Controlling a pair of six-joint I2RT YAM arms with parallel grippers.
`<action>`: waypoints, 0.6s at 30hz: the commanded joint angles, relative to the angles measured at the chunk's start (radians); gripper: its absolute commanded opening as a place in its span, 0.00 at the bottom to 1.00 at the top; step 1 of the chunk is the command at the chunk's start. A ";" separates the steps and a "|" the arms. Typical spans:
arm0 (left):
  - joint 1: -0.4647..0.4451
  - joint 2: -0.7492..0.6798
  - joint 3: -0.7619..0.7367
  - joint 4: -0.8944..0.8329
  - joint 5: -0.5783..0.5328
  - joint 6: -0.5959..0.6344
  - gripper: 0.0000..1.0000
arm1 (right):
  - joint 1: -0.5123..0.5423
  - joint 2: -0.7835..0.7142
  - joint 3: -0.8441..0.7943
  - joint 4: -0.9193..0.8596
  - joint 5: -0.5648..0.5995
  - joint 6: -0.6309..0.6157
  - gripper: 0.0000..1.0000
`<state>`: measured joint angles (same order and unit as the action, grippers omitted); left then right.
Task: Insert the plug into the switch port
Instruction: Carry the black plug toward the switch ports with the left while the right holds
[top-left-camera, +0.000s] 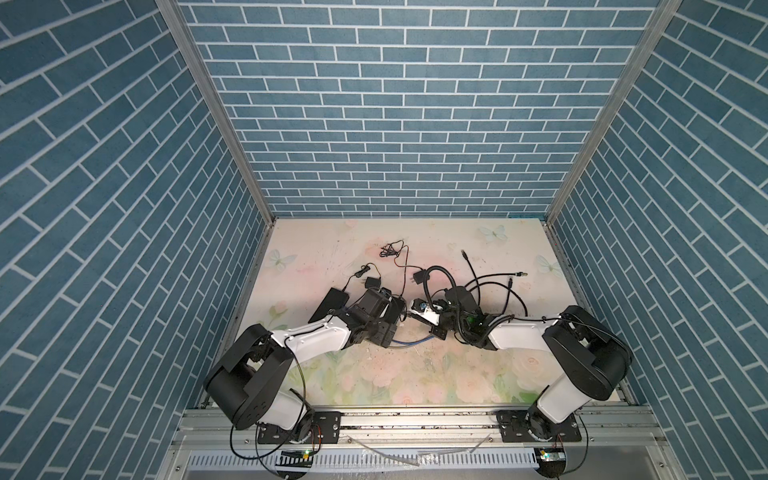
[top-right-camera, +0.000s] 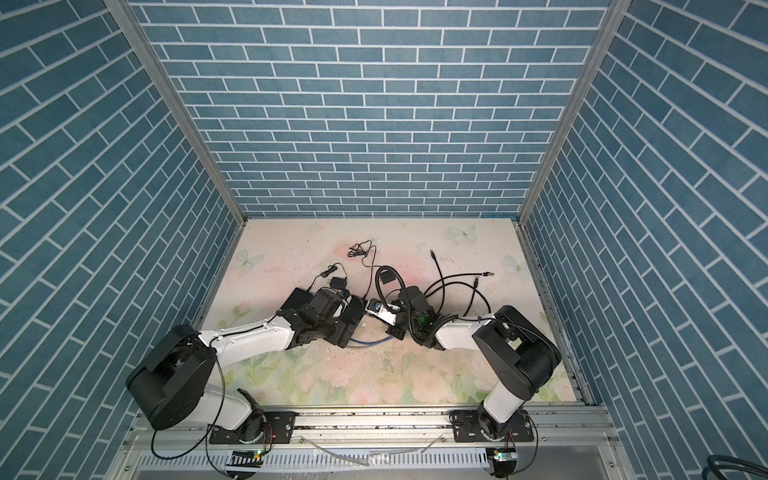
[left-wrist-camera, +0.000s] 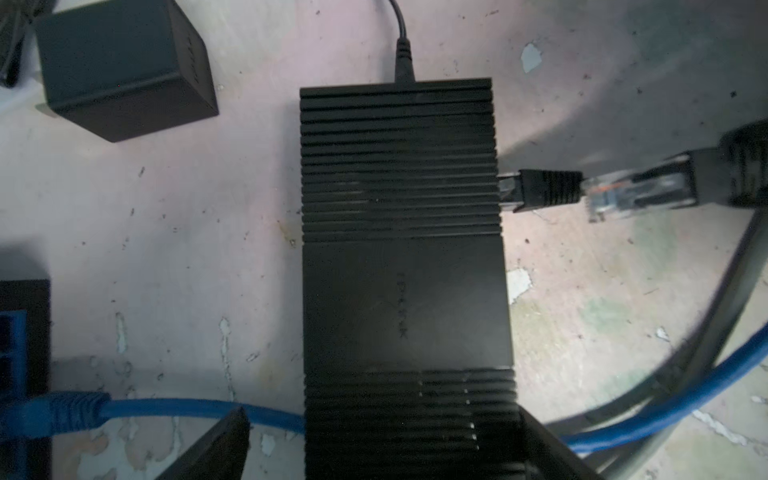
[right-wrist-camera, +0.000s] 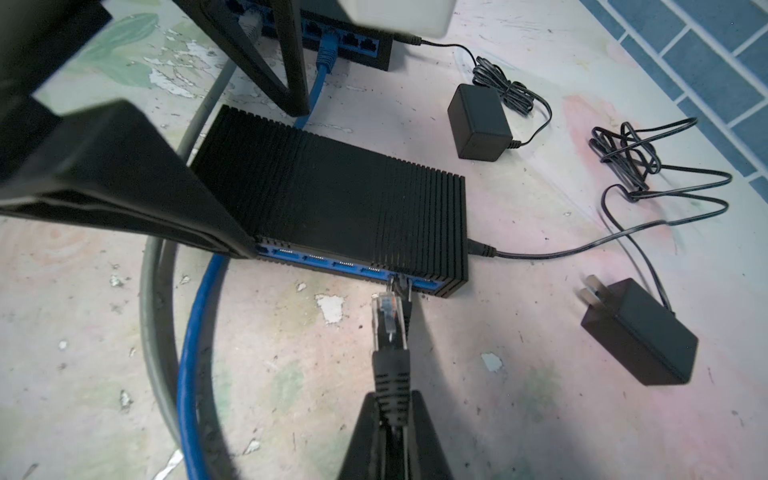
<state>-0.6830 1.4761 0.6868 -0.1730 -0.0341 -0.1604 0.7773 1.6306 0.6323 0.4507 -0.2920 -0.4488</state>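
Observation:
The black ribbed switch (left-wrist-camera: 399, 257) lies flat on the table, its blue port row (right-wrist-camera: 332, 264) facing my right gripper. My left gripper (left-wrist-camera: 384, 415) straddles the switch's near end, open; one finger (left-wrist-camera: 224, 444) stands clear of the side, the other (left-wrist-camera: 540, 449) is against it. My right gripper (right-wrist-camera: 392, 399) is shut on the black boot of a cable whose clear plug (right-wrist-camera: 386, 316) hovers just short of the ports. Behind it, another black-booted plug (left-wrist-camera: 540, 193) sits in a port near the switch's end. In both top views the grippers meet mid-table and hide the switch.
A second switch (right-wrist-camera: 353, 41) lies further off with a blue cable (right-wrist-camera: 195, 332) plugged in; the blue cable and a grey cable (right-wrist-camera: 153, 311) curve round the near side. Two black power adapters (right-wrist-camera: 478, 122) (right-wrist-camera: 640, 332) and loose black leads (top-left-camera: 498, 286) lie around.

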 joint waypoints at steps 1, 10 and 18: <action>0.005 0.015 0.035 -0.017 0.014 0.005 0.89 | 0.008 0.000 -0.021 0.035 0.001 0.031 0.00; 0.005 0.060 0.040 0.000 0.059 -0.010 0.56 | 0.013 -0.003 -0.036 0.037 0.004 0.078 0.00; 0.005 0.077 0.041 0.025 0.087 -0.055 0.44 | 0.042 -0.026 -0.053 0.039 0.037 0.089 0.00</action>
<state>-0.6807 1.5253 0.7292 -0.1425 0.0006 -0.1802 0.8066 1.6279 0.5957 0.4683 -0.2810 -0.3962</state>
